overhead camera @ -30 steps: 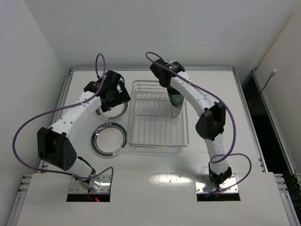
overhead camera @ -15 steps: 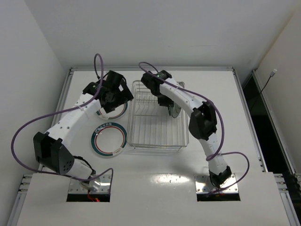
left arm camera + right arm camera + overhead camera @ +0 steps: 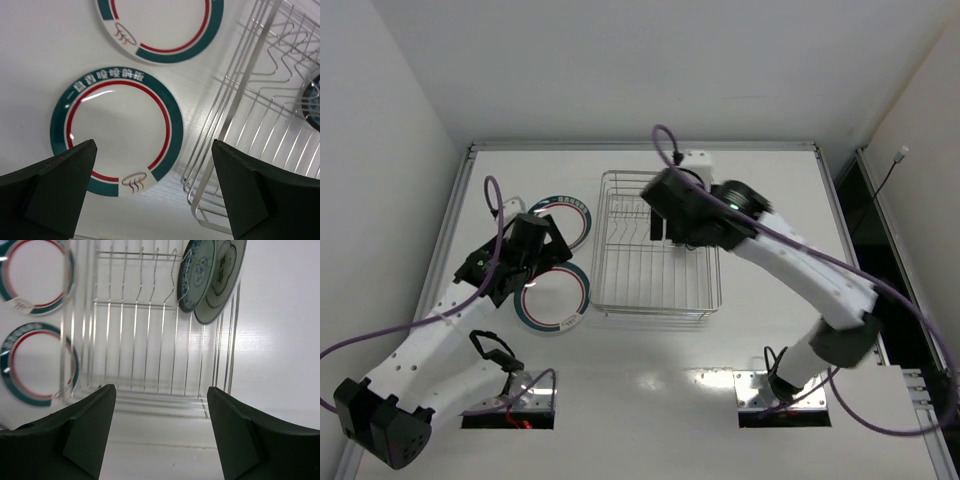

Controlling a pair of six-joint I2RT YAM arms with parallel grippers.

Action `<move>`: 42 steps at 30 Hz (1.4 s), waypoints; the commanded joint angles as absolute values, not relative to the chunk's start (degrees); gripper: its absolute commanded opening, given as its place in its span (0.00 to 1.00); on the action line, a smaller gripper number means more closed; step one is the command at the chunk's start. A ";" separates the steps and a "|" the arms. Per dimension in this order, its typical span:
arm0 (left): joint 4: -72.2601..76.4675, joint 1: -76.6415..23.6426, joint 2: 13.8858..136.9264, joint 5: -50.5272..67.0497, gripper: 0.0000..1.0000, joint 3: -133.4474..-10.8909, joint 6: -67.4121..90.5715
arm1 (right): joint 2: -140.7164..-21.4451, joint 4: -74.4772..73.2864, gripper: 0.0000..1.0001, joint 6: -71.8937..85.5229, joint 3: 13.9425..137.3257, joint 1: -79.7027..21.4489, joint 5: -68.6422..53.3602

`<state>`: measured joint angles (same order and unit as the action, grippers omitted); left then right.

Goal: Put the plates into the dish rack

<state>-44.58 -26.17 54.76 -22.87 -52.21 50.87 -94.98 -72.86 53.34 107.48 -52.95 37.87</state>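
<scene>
Two white plates with green rims and a red ring lie flat on the table left of the dish rack (image 3: pixel 607 262): the far plate (image 3: pixel 570 216) and the near plate (image 3: pixel 558 300). My left gripper (image 3: pixel 542 252) hovers open above the near plate (image 3: pixel 117 130), holding nothing, with the far plate (image 3: pixel 160 25) beyond. Two plates stand on edge in the rack's (image 3: pixel 150 340) far right corner, a patterned teal plate (image 3: pixel 199 275) and a green-rimmed one (image 3: pixel 225 280). My right gripper (image 3: pixel 161 390) hangs open and empty above the rack's near side.
The rack (image 3: pixel 235 115) is just right of the left gripper. In the top view, the right arm (image 3: pixel 790 265) arches over the rack's right half and hides the standing plates. Raised rails border the table's back and sides.
My right gripper opened and let go of the plate, which now stands in the rack, then drew up and back. The left arm pulled back from the far plate to over the near plate.
</scene>
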 commanded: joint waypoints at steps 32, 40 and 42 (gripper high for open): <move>-34.36 6.15 62.84 1.42 0.91 -35.07 49.75 | -33.94 -54.74 0.73 57.74 58.18 -62.75 20.65; -42.19 5.54 66.43 -13.09 0.89 -40.78 50.71 | -30.67 -59.42 0.73 57.74 60.38 -62.14 22.24; -42.89 5.54 69.33 -14.49 0.89 -40.78 51.50 | -31.46 -57.93 0.73 57.22 60.38 -62.14 21.37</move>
<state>-40.34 5.56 66.37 -9.50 -39.55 49.63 -30.13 -59.33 56.73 58.92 -62.35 21.65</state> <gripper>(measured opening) 0.893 0.729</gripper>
